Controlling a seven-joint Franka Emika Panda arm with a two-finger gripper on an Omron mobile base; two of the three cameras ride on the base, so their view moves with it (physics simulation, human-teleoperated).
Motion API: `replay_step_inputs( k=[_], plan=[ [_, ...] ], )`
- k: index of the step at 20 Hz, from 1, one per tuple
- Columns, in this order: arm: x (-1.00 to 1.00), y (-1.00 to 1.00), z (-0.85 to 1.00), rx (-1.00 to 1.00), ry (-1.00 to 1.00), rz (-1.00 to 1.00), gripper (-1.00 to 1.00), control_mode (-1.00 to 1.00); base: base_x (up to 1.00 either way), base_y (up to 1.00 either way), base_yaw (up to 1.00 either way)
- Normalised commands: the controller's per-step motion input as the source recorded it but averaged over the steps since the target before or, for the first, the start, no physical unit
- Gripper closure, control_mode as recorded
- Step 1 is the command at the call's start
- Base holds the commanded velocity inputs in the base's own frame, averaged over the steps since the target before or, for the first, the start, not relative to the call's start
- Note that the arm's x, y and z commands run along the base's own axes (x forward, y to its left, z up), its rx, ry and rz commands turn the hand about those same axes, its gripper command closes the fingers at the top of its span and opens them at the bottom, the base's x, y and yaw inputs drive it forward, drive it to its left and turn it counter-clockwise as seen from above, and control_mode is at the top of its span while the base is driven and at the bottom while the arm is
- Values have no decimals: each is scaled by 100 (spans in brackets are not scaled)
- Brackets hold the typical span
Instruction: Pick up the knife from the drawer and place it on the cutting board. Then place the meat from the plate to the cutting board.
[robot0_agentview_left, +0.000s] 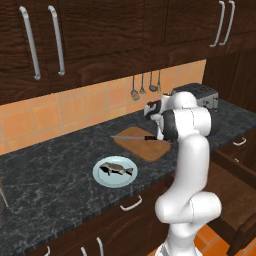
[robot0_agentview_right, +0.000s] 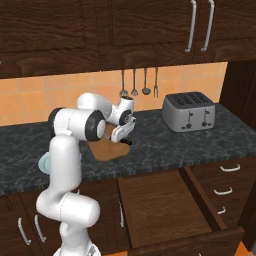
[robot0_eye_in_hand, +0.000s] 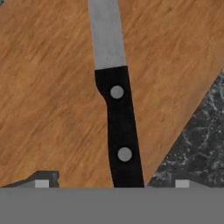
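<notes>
The knife (robot0_eye_in_hand: 114, 109) lies flat on the cutting board (robot0_eye_in_hand: 52, 100), its black handle toward me and its silver blade pointing away. My gripper (robot0_eye_in_hand: 111, 183) hovers just above the handle, open, with a fingertip on each side and neither touching it. In the left base view the knife (robot0_agentview_left: 134, 137) rests across the cutting board (robot0_agentview_left: 145, 147), and the arm hides most of the hand. The meat (robot0_agentview_left: 118, 168) lies on the pale blue plate (robot0_agentview_left: 100, 179), to the left of the board. The drawer (robot0_agentview_right: 160, 202) stands pulled out below the counter.
A silver toaster (robot0_agentview_right: 189, 111) stands on the counter to the right of the board. Several grey utensils (robot0_agentview_right: 134, 82) hang on the orange tile wall behind it. Dark cabinets (robot0_agentview_left: 75, 35) hang overhead. The open drawer juts out beside my base.
</notes>
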Motion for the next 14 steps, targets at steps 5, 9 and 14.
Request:
replay_step_inputs(
  k=[5,9,14],
  plan=[
    [-59,-1,23,3,-11,-6,-100,-100,0,0,0],
    [-77,0,44,5,-6,-14,-100,-100,0,0,0],
    [-76,2,58,3,-1,-18,-100,-100,0,0,0]
  ],
)
